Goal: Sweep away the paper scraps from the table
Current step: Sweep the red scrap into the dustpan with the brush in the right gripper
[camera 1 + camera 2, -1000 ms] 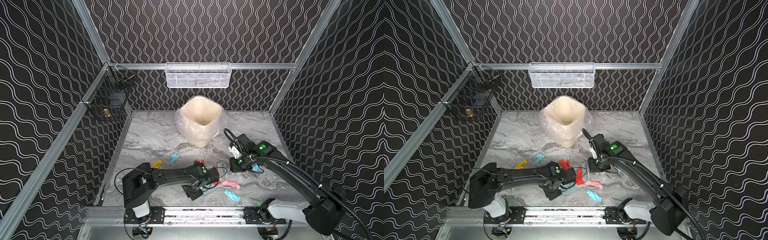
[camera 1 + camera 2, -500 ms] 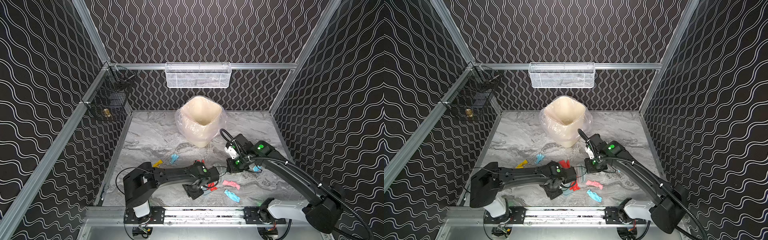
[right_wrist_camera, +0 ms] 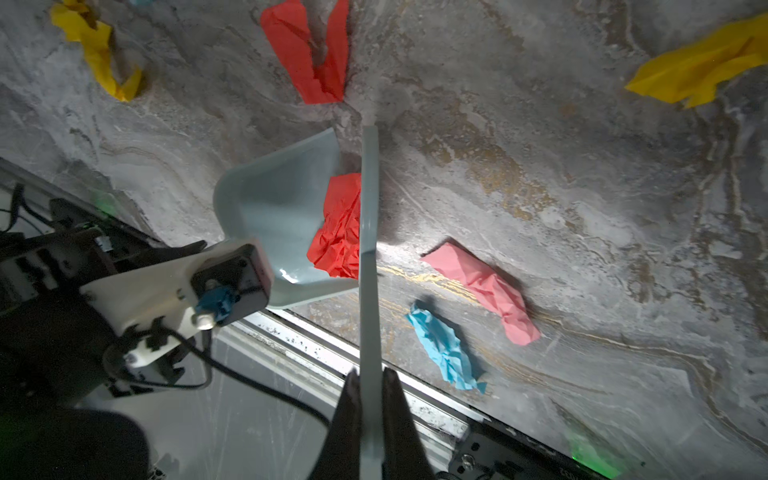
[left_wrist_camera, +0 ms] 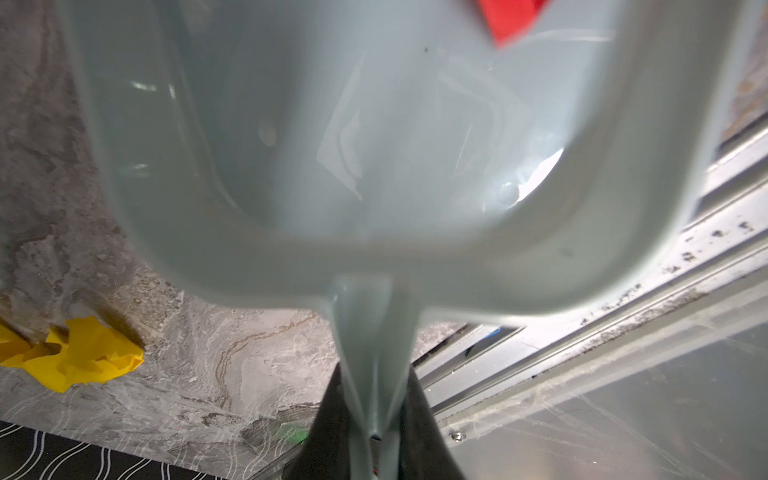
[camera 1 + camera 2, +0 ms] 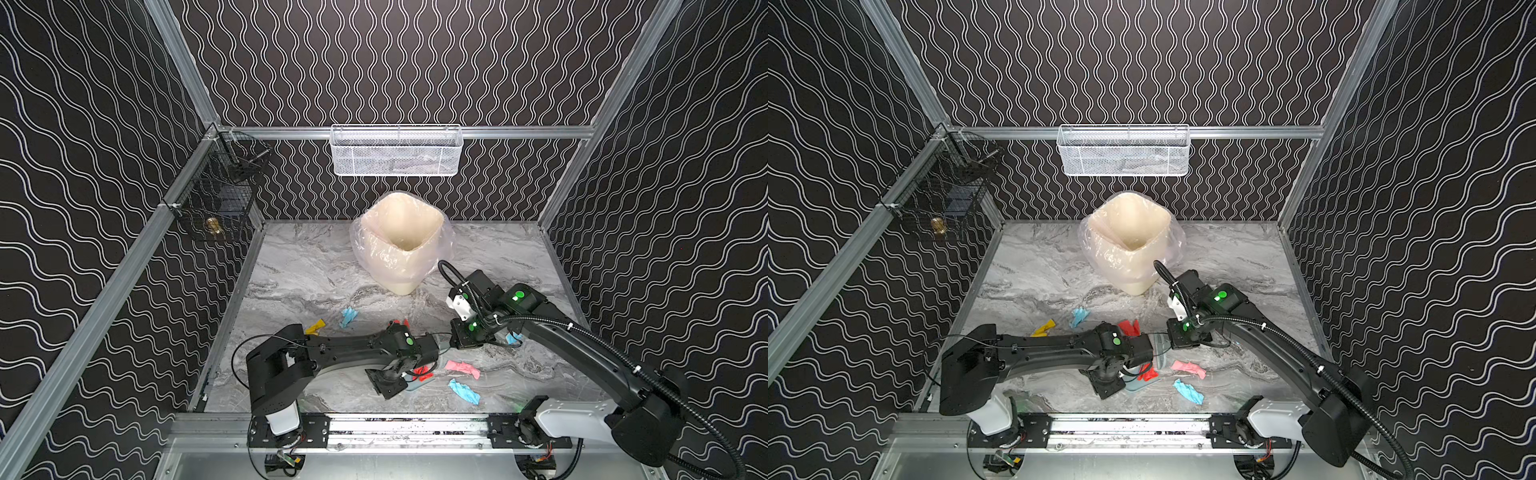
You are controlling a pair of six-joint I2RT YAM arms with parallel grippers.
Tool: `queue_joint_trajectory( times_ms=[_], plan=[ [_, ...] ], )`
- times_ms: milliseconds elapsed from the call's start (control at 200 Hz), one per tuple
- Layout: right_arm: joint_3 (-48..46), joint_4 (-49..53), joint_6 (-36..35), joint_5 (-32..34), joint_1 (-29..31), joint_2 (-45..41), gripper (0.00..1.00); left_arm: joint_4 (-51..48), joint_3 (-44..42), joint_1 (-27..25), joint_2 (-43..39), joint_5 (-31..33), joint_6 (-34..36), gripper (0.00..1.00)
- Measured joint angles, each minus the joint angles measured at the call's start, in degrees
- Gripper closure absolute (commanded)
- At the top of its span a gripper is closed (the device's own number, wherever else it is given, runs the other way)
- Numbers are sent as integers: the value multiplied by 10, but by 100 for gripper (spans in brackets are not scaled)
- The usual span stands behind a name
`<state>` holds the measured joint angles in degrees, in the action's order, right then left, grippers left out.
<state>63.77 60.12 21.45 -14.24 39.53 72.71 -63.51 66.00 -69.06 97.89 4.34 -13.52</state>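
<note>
Clamped on the brush (image 3: 369,249), our right gripper (image 3: 370,390) has swept one red scrap (image 3: 338,226) into the dustpan (image 4: 374,166), which our left gripper (image 4: 374,399) grips by its handle; other scraps (image 3: 482,291) lie beside it.

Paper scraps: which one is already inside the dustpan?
The crumpled red scrap, lying in the pale dustpan. The others, such as the pink scrap and the blue scrap, lie on the bare table.

We find no text, label, brand, number or sign that we can read in any of these views.
</note>
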Motion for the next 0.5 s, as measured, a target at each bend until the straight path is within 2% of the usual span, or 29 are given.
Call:
queue_joint_trajectory(
  times_ms=[355, 501],
  plan=[
    [-10, -11, 2, -54, 0, -10, 100, 11, -8, 0, -11, 13, -10, 100],
    [-6, -5, -1, -53, -33, -21, 100, 20, -12, 0, -20, 17, -16, 100]
  ],
)
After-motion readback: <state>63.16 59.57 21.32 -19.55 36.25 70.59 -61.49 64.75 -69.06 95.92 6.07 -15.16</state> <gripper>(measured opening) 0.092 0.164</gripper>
